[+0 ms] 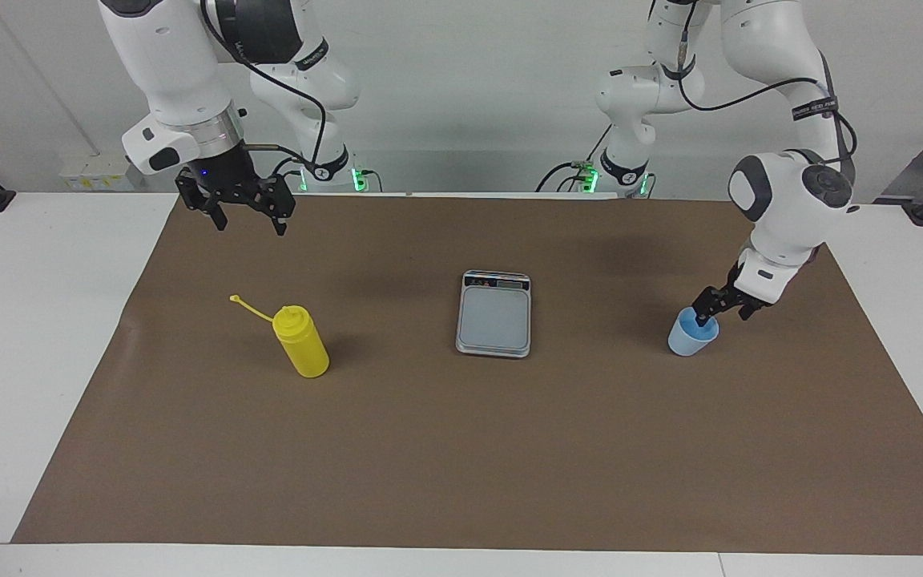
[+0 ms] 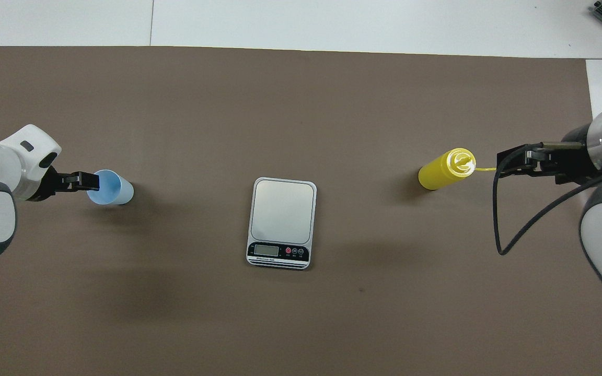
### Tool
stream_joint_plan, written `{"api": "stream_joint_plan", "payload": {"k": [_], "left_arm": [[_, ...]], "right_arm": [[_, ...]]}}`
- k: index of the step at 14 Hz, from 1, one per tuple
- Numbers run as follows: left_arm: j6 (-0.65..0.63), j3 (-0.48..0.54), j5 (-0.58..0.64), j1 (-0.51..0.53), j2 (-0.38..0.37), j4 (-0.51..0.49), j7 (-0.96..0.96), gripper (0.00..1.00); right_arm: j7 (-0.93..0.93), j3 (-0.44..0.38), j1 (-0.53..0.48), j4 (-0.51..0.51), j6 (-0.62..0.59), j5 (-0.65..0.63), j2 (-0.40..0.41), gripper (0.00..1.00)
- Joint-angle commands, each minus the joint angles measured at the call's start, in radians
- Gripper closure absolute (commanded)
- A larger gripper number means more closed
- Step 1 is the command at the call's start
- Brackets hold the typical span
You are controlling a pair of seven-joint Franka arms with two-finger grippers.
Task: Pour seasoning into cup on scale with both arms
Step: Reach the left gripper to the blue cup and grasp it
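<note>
The seasoning, a yellow squeeze bottle (image 1: 301,343) (image 2: 442,169), stands upright on the mat toward the right arm's end, its cap strap sticking out sideways. My right gripper (image 1: 250,223) (image 2: 512,159) hangs open in the air over the mat, apart from the bottle. The light-blue cup (image 1: 690,340) (image 2: 115,190) stands upright toward the left arm's end. My left gripper (image 1: 719,312) (image 2: 92,181) is down at the cup's rim, open, with one finger in the cup's mouth and the other outside its wall. The scale (image 1: 493,316) (image 2: 282,211) lies mid-table with nothing on it.
A brown mat (image 1: 461,465) covers most of the white table (image 1: 37,336). The scale's display end points toward the robots. A black cable (image 2: 510,230) loops from the right arm over the mat.
</note>
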Motion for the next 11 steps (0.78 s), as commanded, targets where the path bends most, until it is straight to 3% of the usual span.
{"api": "stream_joint_plan", "payload": {"k": [1, 5, 6, 11], "left_arm": [[0.050, -0.005, -0.018, 0.010, 0.023, -0.024, -0.012, 0.00], [0.071, -0.007, -0.079, -0.007, 0.031, -0.041, -0.011, 0.86], [0.068, -0.007, -0.079, -0.007, 0.031, -0.037, 0.000, 1.00], [-0.042, -0.005, -0.078, -0.007, 0.036, 0.078, 0.045, 1.00]], "right_arm": [[0.000, 0.001, -0.006, -0.030, 0.017, 0.008, -0.023, 0.00], [0.000, 0.000, -0.006, -0.030, 0.020, 0.008, -0.023, 0.00], [0.001, 0.000, -0.006, -0.031, 0.020, 0.008, -0.023, 0.00], [0.000, 0.000, -0.006, -0.031, 0.018, 0.008, -0.023, 0.00]]}}
